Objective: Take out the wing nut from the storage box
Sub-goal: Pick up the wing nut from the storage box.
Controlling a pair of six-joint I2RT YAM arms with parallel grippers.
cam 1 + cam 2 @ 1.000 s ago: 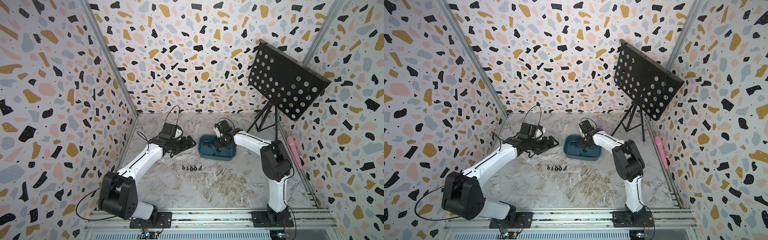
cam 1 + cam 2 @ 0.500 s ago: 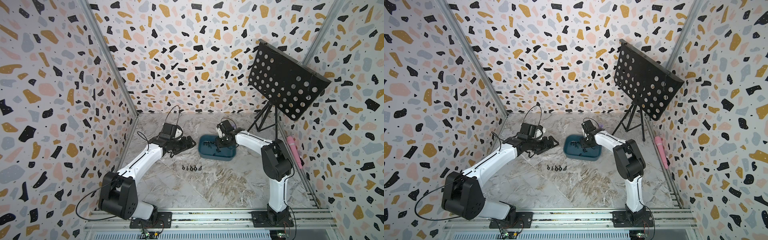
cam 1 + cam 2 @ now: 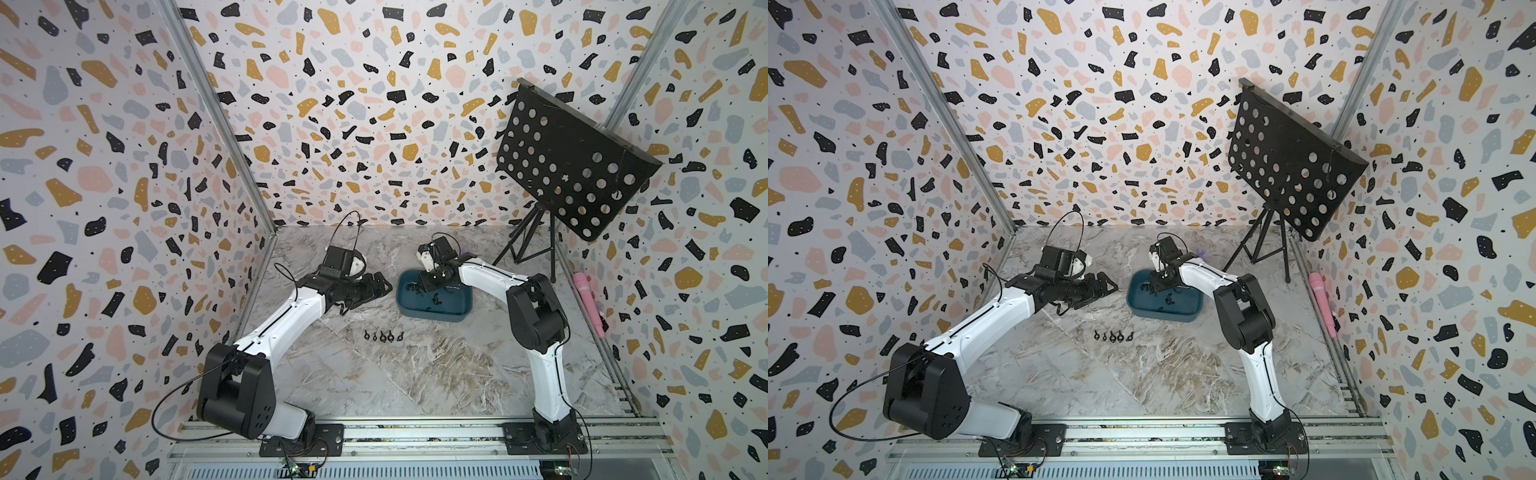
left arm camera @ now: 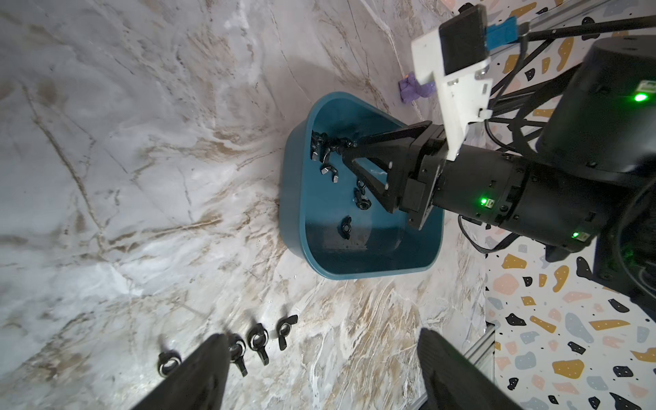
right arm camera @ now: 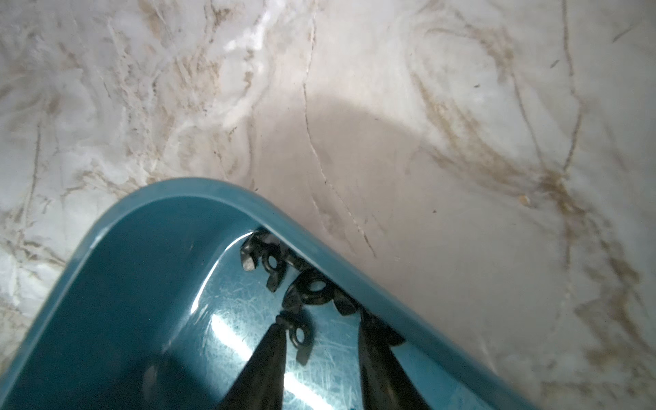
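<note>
In a top view we see the storage box sitting on the marble worktop just right of frame centre. Loose wing nuts are gathered along one wall inside it. The right claw dips into the box with its fingers partly spread. One wing nut lies against a fingertip, but we see nothing pinched between the two. The left claw hovers just left of the box, apart from it, spread wide and empty. A row of wing nuts lies on the worktop, below the box in the frame.
</note>
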